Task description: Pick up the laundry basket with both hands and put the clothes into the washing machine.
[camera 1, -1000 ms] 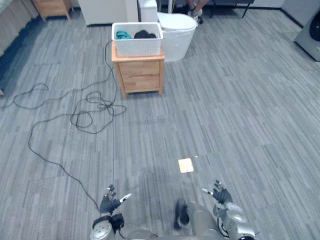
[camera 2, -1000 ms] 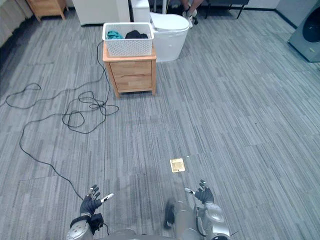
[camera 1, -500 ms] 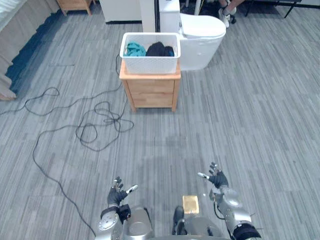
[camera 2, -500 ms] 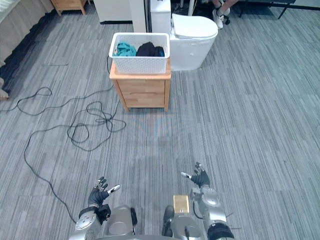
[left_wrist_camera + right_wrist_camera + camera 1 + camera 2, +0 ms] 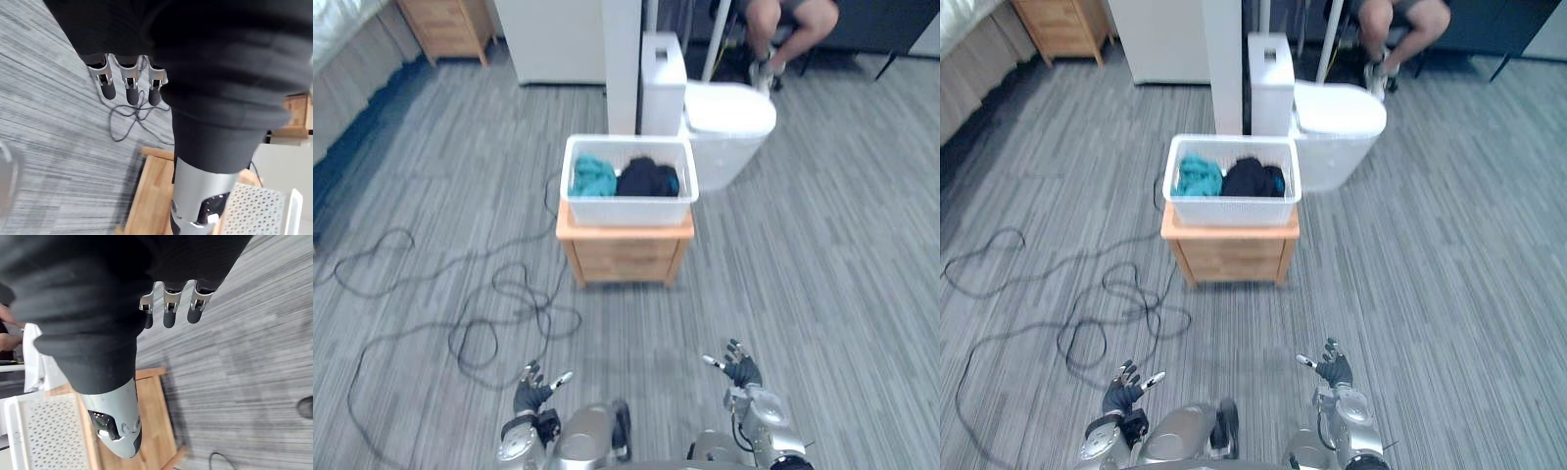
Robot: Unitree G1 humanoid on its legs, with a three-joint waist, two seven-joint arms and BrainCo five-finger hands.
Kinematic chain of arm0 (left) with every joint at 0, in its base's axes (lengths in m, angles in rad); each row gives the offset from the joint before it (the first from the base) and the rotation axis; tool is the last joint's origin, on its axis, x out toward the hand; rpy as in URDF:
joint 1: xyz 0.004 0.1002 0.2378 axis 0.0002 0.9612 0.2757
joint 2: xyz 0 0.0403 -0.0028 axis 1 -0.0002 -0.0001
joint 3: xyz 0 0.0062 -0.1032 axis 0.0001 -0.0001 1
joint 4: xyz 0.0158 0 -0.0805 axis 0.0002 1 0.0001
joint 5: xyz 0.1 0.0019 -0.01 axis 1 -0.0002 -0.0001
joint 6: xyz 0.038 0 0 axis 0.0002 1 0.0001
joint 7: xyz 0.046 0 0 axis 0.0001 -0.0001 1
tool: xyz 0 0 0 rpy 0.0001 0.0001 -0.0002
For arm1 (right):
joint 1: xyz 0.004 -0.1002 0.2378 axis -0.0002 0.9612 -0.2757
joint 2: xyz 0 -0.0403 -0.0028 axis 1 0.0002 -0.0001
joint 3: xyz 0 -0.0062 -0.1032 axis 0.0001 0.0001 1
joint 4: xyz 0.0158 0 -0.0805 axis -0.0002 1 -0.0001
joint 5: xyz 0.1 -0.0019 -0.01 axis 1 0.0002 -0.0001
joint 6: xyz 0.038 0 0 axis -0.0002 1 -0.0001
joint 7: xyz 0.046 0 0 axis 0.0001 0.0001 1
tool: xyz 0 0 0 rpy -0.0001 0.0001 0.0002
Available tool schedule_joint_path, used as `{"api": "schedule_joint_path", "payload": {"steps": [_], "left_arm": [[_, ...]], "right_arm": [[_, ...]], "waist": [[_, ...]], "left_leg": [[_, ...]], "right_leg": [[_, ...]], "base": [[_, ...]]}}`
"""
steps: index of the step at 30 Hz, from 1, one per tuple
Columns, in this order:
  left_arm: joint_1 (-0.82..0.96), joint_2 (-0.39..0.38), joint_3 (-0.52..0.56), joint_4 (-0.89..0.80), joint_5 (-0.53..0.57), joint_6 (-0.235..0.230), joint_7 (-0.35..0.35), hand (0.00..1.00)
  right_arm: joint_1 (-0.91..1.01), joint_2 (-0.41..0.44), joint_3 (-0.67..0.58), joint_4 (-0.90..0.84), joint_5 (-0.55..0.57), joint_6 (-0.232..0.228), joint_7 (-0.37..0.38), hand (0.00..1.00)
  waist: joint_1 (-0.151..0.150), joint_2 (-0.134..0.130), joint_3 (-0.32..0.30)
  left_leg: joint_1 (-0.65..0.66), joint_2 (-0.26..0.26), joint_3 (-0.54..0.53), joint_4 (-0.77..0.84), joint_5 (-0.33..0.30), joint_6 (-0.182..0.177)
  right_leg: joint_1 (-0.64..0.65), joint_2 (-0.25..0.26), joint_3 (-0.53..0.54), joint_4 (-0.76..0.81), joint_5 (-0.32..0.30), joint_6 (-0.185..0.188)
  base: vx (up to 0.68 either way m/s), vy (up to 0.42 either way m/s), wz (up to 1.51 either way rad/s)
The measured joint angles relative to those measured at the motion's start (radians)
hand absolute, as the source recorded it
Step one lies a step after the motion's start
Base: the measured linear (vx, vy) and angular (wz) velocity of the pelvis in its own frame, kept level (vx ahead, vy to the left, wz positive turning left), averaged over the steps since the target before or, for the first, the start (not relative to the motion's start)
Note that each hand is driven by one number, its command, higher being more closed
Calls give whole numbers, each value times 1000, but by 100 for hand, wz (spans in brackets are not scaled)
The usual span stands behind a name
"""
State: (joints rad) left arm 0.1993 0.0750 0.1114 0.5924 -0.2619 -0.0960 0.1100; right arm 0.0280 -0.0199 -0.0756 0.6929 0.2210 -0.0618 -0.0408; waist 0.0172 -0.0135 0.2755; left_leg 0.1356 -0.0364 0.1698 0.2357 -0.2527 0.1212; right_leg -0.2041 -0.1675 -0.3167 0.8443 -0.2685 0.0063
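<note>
Silver fingers are spread and relaxed on both hands: the left hand (image 5: 536, 387) and the right hand (image 5: 739, 370) hang low at the near edge of the eye views, palms empty, holding nothing. Compared with a second ago the whole view has shifted, so the camera has moved. The stand and basket now sit closer and nearly centred, which reads as an approach that is not yet finished. Grey plank floor (image 5: 822, 294) lies between the hands and the wooden cabinet (image 5: 625, 257), with nothing on the direct line ahead. On the cabinet's top stands the white laundry basket (image 5: 628, 208), well apart from both hands, with a teal garment (image 5: 593, 176) and a dark garment (image 5: 646, 178) inside. Just behind it are a white toilet (image 5: 734, 122) and a white pillar (image 5: 622, 59), close enough to crowd a reach round the far rim. Farther back a seated person's legs (image 5: 793, 20) show, and a wooden dresser (image 5: 445, 24) stands at the far left.
</note>
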Motion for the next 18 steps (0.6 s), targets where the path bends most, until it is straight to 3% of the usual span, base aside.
{"api": "schedule_joint_path", "payload": {"steps": [1,2,3,4,5,7,8,9,11,14,15,16,17,18], "left_arm": [[-5,-2,0,8,0,1,-1,0],[-10,-3,0,11,0,1,-1,0],[-3,0,0,11,0,1,-1,0],[2,5,0,12,0,1,0,0],[4,1,1,30,1,2,-2,0],[4,-14,2,22,1,2,-2,0],[0,-21,5,28,1,2,-1,0],[0,-31,18,25,0,1,-1,0],[0,-30,19,26,0,1,-1,0],[-1,-40,13,24,1,1,-3,0],[-1,-41,14,22,0,1,-2,0],[-1,-46,13,9,0,2,-2,0],[2,-53,13,3,0,1,-1,0],[-12,-58,8,11,-2,5,1,0]], "right_arm": [[0,-1,0,1,0,0,1,0],[3,-3,-1,2,0,0,0,0],[9,-3,1,3,0,0,0,0],[14,-1,6,4,0,0,0,0],[41,-11,14,8,1,0,0,0],[50,-20,13,16,3,4,0,0],[58,-24,17,-8,4,4,0,0],[53,-19,20,-17,5,5,-2,0],[45,-1,19,-18,5,3,-3,0],[22,2,7,-17,13,1,-4,0],[8,3,-10,-18,14,-1,-6,0],[10,-3,-25,-24,15,-2,-14,0],[20,-13,-31,-37,14,-2,-19,0],[26,-19,-45,-38,14,3,-25,0]], "waist": [[-2,1,2],[-2,-4,0],[0,-14,-8],[1,-29,-15],[-11,-59,-41],[-2,-27,-65],[-5,-5,-56],[1,10,-48],[12,2,-46],[31,-20,-40],[29,-24,-37],[26,-9,-44],[23,15,-49],[27,20,-40]], "left_leg": [[24,1,-5,-13,-4,-8],[71,1,-8,-34,-19,-33],[104,-7,-11,-49,-39,-63],[119,-19,-18,-50,-47,-76],[141,-33,-60,18,-85,-118],[74,2,-73,159,-82,-132],[-7,27,-72,350,-49,-184],[-91,86,-50,560,-38,-203],[-152,142,-13,682,-60,-167],[-232,171,-24,545,-93,-149],[-242,164,-56,374,-87,-159],[-238,164,-110,162,-8,-205],[-241,182,-139,77,91,-208],[-231,180,-139,76,115,-194]], "right_leg": [[-19,21,-14,-72,2,0],[-42,74,-20,-268,34,3],[-42,129,-20,-473,125,-1],[-46,148,-18,-550,181,-15],[-43,179,17,-568,330,-150],[-34,187,-12,-574,309,-166],[20,201,-27,-627,286,-146],[84,222,-21,-683,284,-148],[154,226,-8,-715,266,-141],[237,181,40,-742,263,-134],[249,160,57,-741,257,-117],[259,156,75,-740,234,-69],[263,171,81,-742,218,-44],[283,172,104,-745,216,-20]], "base": [[560,71,26],[560,55,16],[561,48,17],[734,2,62],[623,-12,56],[578,4,37],[636,10,28],[524,-10,19],[431,-4,-10],[371,71,-33],[264,172,-44],[249,194,-45],[237,205,-42],[261,242,-30]]}}
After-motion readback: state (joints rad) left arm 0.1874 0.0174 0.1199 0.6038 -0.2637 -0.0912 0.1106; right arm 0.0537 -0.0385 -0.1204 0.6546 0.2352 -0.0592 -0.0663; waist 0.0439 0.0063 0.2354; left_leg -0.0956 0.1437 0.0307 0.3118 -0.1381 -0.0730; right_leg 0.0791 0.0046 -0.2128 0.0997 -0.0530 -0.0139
